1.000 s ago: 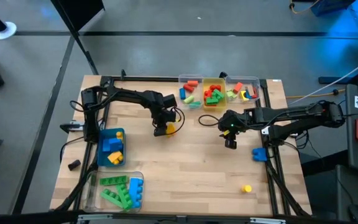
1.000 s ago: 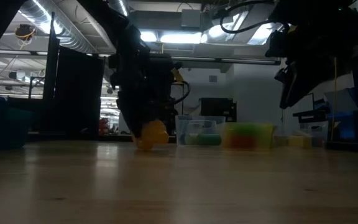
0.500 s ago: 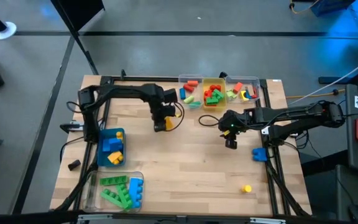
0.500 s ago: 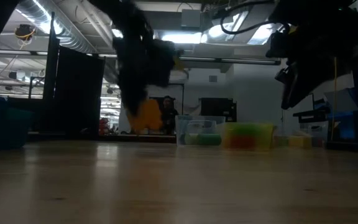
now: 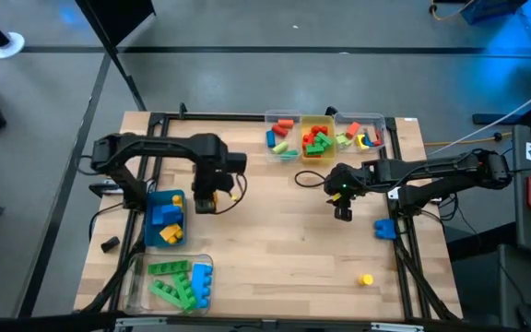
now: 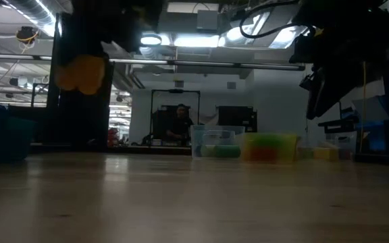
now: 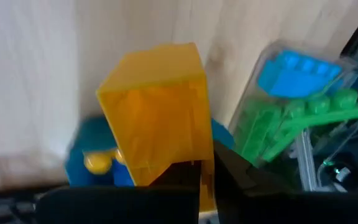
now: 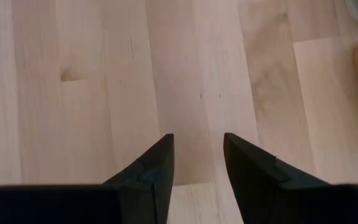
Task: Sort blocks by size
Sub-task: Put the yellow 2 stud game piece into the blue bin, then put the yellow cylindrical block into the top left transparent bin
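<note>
My left gripper (image 5: pixel 204 201) is shut on a yellow block (image 7: pixel 157 118) and hangs high over the table's left part, just right of the blue bin (image 5: pixel 164 219). In the low view the block (image 6: pixel 81 73) shows well above the tabletop. The blue bin holds blue and yellow blocks; the clear bin (image 5: pixel 178 281) nearer the front holds green and blue ones. My right gripper (image 5: pixel 342 210) stands open above bare wood right of the middle, nothing between its fingers (image 8: pixel 157 168). My left gripper pinches the yellow block between its two fingers at the block's end nearest the wrist (image 7: pixel 166 163). The fingers slant steeply down. Most of the block sticks out past the fingertips, lifted clear of the table, with the bins showing below it.
Three small bins (image 5: pixel 318 138) with mixed blocks stand in a row at the far edge. A loose blue block (image 5: pixel 384 228) lies at the right edge, a small yellow one (image 5: pixel 365 278) near the front right. Bare wood lies between the arms.
My left gripper has risen and gone toward the table's left edge, turning on the way, with the yellow block. The block, which stood on the table under the gripper, is now lifted clear and hangs high next to the blue bin.
</note>
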`<action>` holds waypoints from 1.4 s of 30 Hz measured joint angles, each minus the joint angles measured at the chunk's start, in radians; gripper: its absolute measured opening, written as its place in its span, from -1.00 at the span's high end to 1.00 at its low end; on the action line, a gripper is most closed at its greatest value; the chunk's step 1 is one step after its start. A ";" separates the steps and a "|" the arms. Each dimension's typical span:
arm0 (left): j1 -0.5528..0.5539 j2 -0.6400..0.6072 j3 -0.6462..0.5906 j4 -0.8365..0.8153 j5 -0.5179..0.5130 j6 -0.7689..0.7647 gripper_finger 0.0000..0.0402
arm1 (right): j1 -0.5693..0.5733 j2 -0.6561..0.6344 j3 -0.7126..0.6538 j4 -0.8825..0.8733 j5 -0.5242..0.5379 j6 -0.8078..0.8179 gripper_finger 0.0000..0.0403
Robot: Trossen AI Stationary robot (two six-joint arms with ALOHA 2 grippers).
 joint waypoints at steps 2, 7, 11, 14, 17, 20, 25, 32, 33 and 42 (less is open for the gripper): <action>-0.032 -0.016 -0.020 -0.010 -0.003 -0.060 0.96 | 0.000 0.000 0.000 -0.001 0.000 0.000 0.30; -0.122 -0.070 -0.079 -0.010 -0.001 -0.226 0.96 | 0.000 0.000 0.000 -0.001 0.000 0.000 0.30; -0.206 -0.102 -0.151 -0.007 -0.001 -0.315 0.94 | 0.000 0.000 0.000 0.000 0.000 0.000 0.30; -0.267 -0.117 -0.210 -0.008 0.000 -0.370 0.97 | 0.000 0.000 0.000 0.000 0.000 0.000 0.30; -0.316 -0.120 -0.263 -0.009 0.000 -0.404 0.97 | 0.000 0.000 0.000 0.000 0.000 0.000 0.30; -0.353 -0.120 -0.309 -0.003 0.000 -0.414 0.93 | 0.000 0.000 0.000 -0.001 0.000 0.000 0.30; -0.390 -0.120 -0.367 0.008 -0.001 -0.515 0.77 | 0.000 0.000 0.000 -0.001 0.000 0.000 0.30; -0.394 -0.120 -0.387 0.008 -0.001 -0.561 0.50 | 0.000 0.000 0.000 0.000 0.000 0.000 0.30; -0.392 -0.120 -0.386 0.006 -0.001 -0.553 0.48 | 0.000 0.000 0.000 -0.001 0.000 0.000 0.30; -0.337 -0.198 -0.276 0.018 -0.064 -0.525 0.46 | 0.000 0.000 0.063 -0.203 0.000 0.064 0.30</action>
